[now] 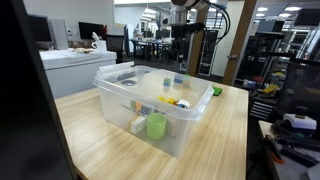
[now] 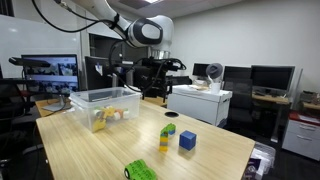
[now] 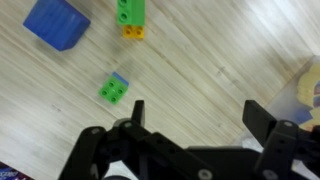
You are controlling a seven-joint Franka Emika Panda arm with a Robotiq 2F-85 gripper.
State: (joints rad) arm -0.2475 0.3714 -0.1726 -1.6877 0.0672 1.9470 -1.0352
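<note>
My gripper (image 3: 195,115) is open and empty, held high above the wooden table (image 3: 210,55). In the wrist view a blue block (image 3: 58,22), a green block stacked on a yellow one (image 3: 130,15) and a small green-and-blue block (image 3: 115,90) lie below it, none between the fingers. In an exterior view the gripper (image 2: 152,75) hangs near the clear plastic bin (image 2: 90,97), above the table, with the green-yellow stack (image 2: 168,130) and blue block (image 2: 187,141) nearer the table's edge. The gripper also shows at the top of an exterior view (image 1: 180,35).
The clear bin (image 1: 120,90) holds a green piece (image 1: 157,125) and yellow pieces (image 1: 168,100). A green object (image 2: 140,170) lies near the table's front edge. Desks, monitors and a white cabinet (image 2: 200,100) stand around the table.
</note>
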